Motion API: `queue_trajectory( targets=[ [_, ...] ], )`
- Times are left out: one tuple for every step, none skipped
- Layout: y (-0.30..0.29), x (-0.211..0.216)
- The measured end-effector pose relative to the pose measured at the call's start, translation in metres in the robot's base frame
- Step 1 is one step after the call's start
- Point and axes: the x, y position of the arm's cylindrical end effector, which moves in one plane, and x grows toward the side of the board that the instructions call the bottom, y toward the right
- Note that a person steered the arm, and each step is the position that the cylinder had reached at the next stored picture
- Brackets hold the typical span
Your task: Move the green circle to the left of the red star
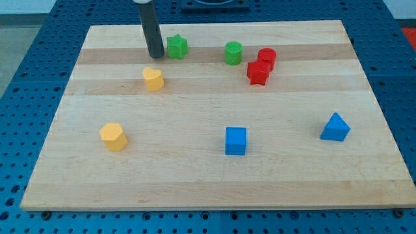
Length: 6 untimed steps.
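Note:
The green circle (233,52) stands near the view's top, just up and left of the red star (257,72), a small gap between them. A red cylinder (266,57) touches the star's upper right. My tip (156,56) rests on the board far to the left of the green circle, right beside a green star (177,47), which lies just to the tip's right. The rod rises out of the view's top.
A yellow block (153,78) lies just below my tip. A yellow block (114,136) sits at lower left. A blue cube (235,141) is at bottom centre, a blue triangle (335,127) at right. The wooden board (208,188) lies on a blue perforated table.

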Motion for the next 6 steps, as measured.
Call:
queue_trajectory(
  targets=[
    [0.056,-0.030],
    [0.089,-0.039],
    [0.145,-0.070],
    [0.224,-0.085],
    [0.216,-0.062],
    [0.165,-0.031]
  ],
)
